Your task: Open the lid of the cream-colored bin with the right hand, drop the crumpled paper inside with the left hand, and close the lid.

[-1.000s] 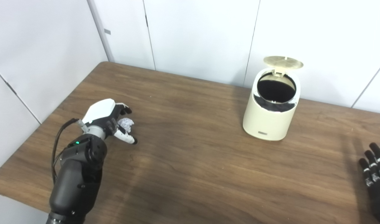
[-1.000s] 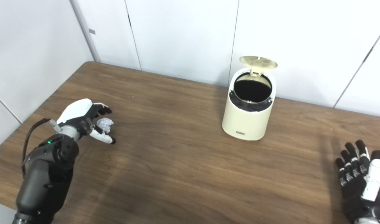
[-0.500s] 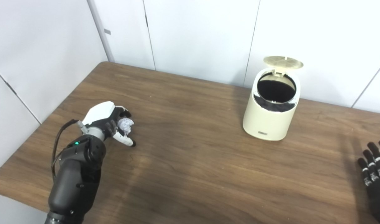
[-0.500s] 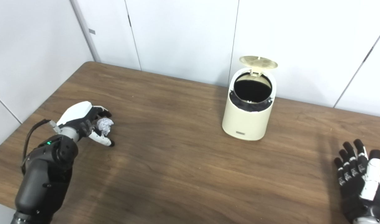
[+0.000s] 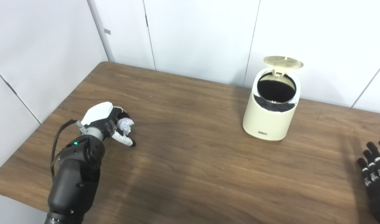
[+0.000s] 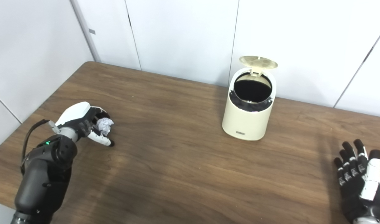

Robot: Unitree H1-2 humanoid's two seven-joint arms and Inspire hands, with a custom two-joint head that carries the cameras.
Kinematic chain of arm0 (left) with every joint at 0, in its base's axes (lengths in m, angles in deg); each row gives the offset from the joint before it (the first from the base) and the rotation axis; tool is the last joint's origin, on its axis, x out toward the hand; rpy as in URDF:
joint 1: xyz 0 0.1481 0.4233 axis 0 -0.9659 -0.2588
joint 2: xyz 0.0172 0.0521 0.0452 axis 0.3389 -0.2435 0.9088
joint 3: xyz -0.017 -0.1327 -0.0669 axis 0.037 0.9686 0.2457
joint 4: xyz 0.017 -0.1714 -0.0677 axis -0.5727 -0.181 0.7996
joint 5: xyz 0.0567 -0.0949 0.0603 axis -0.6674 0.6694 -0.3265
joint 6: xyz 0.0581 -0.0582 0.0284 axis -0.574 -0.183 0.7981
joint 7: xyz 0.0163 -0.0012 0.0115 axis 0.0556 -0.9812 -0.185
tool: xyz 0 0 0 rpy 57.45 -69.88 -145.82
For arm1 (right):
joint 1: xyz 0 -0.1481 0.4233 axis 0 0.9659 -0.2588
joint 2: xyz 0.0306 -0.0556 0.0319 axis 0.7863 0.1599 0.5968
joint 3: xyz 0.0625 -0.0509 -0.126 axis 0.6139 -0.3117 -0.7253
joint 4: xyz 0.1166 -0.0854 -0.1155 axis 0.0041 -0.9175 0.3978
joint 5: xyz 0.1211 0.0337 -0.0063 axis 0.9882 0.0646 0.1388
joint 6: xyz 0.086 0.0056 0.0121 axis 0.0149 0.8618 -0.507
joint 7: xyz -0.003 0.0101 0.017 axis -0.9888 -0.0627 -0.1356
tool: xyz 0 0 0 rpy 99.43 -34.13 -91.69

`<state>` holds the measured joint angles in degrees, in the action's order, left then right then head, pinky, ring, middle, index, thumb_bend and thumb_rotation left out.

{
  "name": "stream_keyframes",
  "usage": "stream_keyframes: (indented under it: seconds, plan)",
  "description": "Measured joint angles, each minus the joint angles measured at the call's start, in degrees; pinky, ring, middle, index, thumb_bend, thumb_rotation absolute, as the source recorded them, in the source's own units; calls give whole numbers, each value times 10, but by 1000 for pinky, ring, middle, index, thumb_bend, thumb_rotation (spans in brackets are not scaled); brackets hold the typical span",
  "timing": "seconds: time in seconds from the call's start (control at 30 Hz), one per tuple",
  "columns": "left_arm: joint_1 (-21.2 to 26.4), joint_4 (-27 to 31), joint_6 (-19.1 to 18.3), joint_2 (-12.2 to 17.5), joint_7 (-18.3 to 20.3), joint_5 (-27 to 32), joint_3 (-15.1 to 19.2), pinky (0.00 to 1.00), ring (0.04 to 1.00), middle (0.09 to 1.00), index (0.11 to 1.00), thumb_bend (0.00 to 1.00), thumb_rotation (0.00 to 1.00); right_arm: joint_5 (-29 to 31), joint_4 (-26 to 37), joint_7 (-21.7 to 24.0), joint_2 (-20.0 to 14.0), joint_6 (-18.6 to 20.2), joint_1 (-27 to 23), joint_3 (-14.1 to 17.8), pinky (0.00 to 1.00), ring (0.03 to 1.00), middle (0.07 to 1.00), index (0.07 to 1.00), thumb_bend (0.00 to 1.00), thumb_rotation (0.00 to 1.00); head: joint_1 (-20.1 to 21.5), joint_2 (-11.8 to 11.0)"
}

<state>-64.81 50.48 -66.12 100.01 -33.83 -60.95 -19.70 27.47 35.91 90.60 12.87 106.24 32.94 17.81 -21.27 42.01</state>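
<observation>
Paper first: the crumpled paper (image 5: 125, 124) sits at the near left of the table (image 5: 190, 161), and your left hand (image 5: 107, 123) has its fingers curled round it, the thumb stretched out beneath and in front with its tip down near the wood. The wad looks enclosed on its far and upper sides, yet you cannot tell from either view whether it is truly pinched or whether it is clear of the tabletop.

Treat that ball as very light and soft. It should crush a little under pressure, so a gentle wrap across its middle ought to hold it; squeezing hard gains you nothing. Being so light, it may roll away from a nudging fingertip or cling to a finger when you let go, so you will likely want to spread the fingers wide over the opening.

Your target, the cream-colored bin (image 6: 247, 118), stands upright toward the far right, well apart from the left hand. Its lid (image 6: 259, 62) is already tipped up and back on the hinge, and the dark round mouth faces up and toward you. So the opening step looks done, and closing the left hand on the paper is the step in hand. The bin seems light too; a knock from the forearm could shift it or jog the lid down.

Your right hand (image 6: 359, 179) rests at the near right edge, fingers spread apart, holding nothing, well clear of the bin.
</observation>
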Motion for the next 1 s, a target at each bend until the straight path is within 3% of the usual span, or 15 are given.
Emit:
stream_keyframes:
  seconds: [0.03, 0.07, 0.1, 0.17, 0.23, 0.3, 0.4, 0.5, 1.0]
  plan:
    - [1, -1, 0, -3, -4, 0, 3, 518, 550, 555, 677, 679, 0, -2, 0, 0, 0, 0, 0, 0, 971, 983, 950, 989, 573, 1000, 0, 0]
    - [2, -2, 0, -6, -8, 0, 5, 498, 531, 523, 656, 614, 0, -3, 0, 0, 0, 0, 0, 0, 973, 984, 951, 990, 571, 1000, 1, 1]
    - [2, -4, 0, -8, -11, 0, 6, 494, 527, 483, 598, 566, 0, -3, 1, -1, 0, 1, 0, 0, 977, 985, 951, 992, 571, 1000, 1, 1]
    - [2, -6, 0, -12, -13, 4, 9, 520, 551, 492, 516, 529, 0, -3, 1, -1, 0, 1, 0, 0, 978, 981, 949, 989, 575, 1000, 2, 2]
    - [2, -10, 0, -14, -19, 9, 10, 590, 618, 546, 475, 513, 0, -3, 1, -1, 0, 1, 0, 0, 979, 980, 947, 990, 581, 1000, 3, 1]
    - [2, -10, 0, -14, -23, 13, 10, 631, 644, 507, 484, 518, 0, -3, 2, -1, 0, 2, 0, 0, 970, 973, 941, 989, 587, 995, 3, 2]
    - [2, -12, 0, -14, -37, 25, 7, 627, 644, 498, 486, 520, 0, -4, 9, -2, 1, 3, 1, 0, 957, 967, 933, 985, 586, 999, 4, 1]
    - [1, -16, 0, -13, -47, 34, 6, 539, 576, 546, 467, 512, 0, -4, 9, -2, 1, 5, 1, 1, 973, 976, 944, 982, 584, 999, 5, 1]
    - [-6, -17, 0, -5, -81, 74, -7, 567, 606, 557, 460, 510, 0, -2, 18, -2, 4, 14, 2, 2, 993, 974, 939, 992, 587, 993, 11, -1]
